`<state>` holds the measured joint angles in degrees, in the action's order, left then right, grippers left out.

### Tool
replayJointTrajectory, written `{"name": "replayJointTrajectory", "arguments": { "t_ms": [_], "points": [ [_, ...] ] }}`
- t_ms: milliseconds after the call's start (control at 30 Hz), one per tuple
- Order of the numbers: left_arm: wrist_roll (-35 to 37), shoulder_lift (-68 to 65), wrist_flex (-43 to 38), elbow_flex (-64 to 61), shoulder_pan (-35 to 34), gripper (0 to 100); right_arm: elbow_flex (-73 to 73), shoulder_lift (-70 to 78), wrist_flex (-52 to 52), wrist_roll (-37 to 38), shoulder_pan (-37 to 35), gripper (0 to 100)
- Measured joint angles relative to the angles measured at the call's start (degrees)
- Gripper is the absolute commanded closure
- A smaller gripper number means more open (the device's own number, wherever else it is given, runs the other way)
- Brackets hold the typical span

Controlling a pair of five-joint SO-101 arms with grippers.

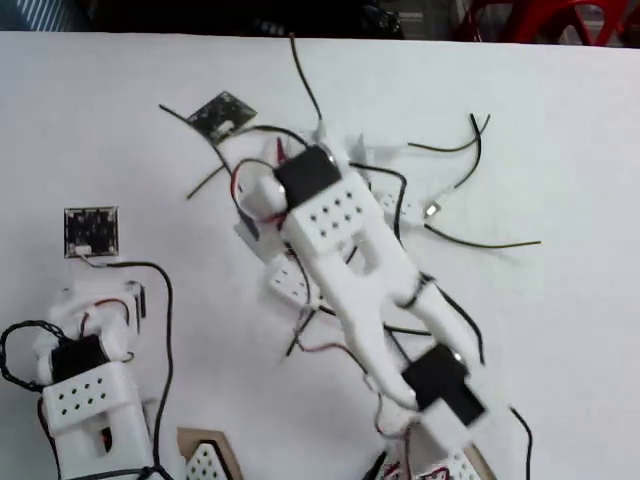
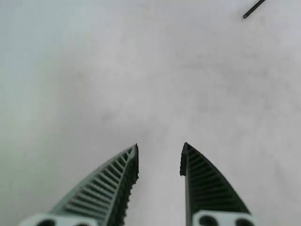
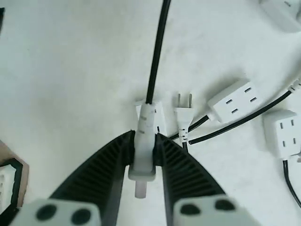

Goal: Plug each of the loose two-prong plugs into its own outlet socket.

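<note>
Your right gripper (image 3: 144, 139) sits just past the table's middle toward twelve o'clock, closed around a plug (image 3: 142, 160) whose cable (image 1: 302, 75) runs on toward twelve. A loose two-prong plug (image 3: 183, 115) lies just beside it, with an outlet socket (image 3: 233, 101) near that. Your left gripper (image 2: 160, 146) is at eight o'clock over bare table (image 2: 141, 70). One wrist camera board (image 1: 91, 231) is at nine o'clock, a second wrist camera board (image 1: 222, 115) at eleven.

This looks like a robotics lab or maker's workshop. A white plastic robot arm (image 1: 335, 215), its shell perforated and its red and black wiring bare, sprawls over a plain white surface (image 1: 570, 130). Left of the arm sits a small black square board (image 1: 91, 231). Around it lie loose black cords (image 1: 480, 243) and white outlet blocks (image 3: 233, 101), and beyond it stands a red tubular frame (image 1: 540, 18).
</note>
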<state>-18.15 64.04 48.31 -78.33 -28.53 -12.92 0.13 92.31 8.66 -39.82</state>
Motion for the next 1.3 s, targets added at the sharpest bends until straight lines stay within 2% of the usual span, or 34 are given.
{"name": "replayJointTrajectory", "arguments": {
  "t_ms": [167, 333, 633, 867, 1133, 1300],
  "points": [
    [0.1, 0.0, 0.4, 2.2, 2.0, 84, 17.8, -13.4, -12.3, -4.9, -1.4, 98.1],
    [5.1, 0.0, 5.8, 11.4, 4.7, 84, 34.3, -26.8, -24.5, -10.1, -2.3, 98.1],
    [11.0, 0.0, 13.0, 24.8, 16.6, 84, 56.4, -49.9, -40.8, -14.0, -2.4, 98.1],
    [11.9, 0.0, 13.1, 29.5, 25.8, 84, 67.3, -63.4, -44.6, -14.0, -3.6, 98.1],
    [11.8, 0.0, 13.6, 31.9, 38.6, 84, 69.3, -67.1, -44.7, -14.0, -7.9, 98.1],
    [6.0, 2.2, 18.4, 32.4, 46.9, 84, 69.4, -67.0, -43.2, -14.1, -7.6, 98.1]
  ]
}}
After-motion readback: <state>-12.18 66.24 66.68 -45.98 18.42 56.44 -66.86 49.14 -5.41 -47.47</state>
